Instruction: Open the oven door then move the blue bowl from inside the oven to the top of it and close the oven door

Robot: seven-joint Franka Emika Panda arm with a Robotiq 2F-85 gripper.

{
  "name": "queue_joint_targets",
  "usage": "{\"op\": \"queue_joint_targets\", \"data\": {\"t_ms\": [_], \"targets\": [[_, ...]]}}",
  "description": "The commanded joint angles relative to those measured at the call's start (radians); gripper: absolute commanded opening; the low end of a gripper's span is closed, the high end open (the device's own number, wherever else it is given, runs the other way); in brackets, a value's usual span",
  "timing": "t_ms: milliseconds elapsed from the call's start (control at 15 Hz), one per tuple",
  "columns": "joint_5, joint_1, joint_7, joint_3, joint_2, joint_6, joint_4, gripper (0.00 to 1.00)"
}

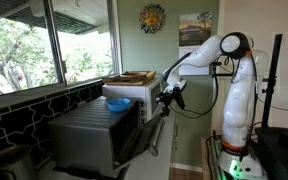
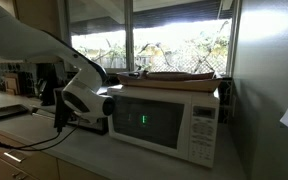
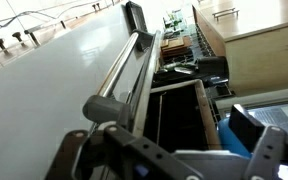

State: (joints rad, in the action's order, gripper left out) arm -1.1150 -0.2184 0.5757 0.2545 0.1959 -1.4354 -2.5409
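Note:
In an exterior view the grey oven (image 1: 89,138) stands on the counter with its door (image 1: 136,135) hanging partly open. The blue bowl (image 1: 117,103) sits on top of the oven. My gripper (image 1: 170,97) hovers just beyond the door's upper edge, apart from the bowl. In the wrist view the gripper (image 3: 169,150) is open and empty. The door's bar handle (image 3: 124,75) runs close past its left finger. The dark oven opening (image 3: 174,120) lies behind it, and the blue bowl (image 3: 224,125) shows at the right.
A wooden tray (image 1: 130,77) lies behind the oven by the window. A white microwave (image 2: 169,122) stands on the counter next to the arm (image 2: 79,100). The robot base (image 1: 241,164) is at the right, beside black equipment.

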Motion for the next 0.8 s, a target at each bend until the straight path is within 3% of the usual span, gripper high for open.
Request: {"op": "queue_joint_targets", "data": {"t_ms": [0,733], "targets": [[-0.039,-0.008,-0.049,-0.009,0.025,0.023,-0.006,1.0],[-0.158,-0.013,-0.099,-0.037,0.082,-0.107,-0.021,1.0]]}}
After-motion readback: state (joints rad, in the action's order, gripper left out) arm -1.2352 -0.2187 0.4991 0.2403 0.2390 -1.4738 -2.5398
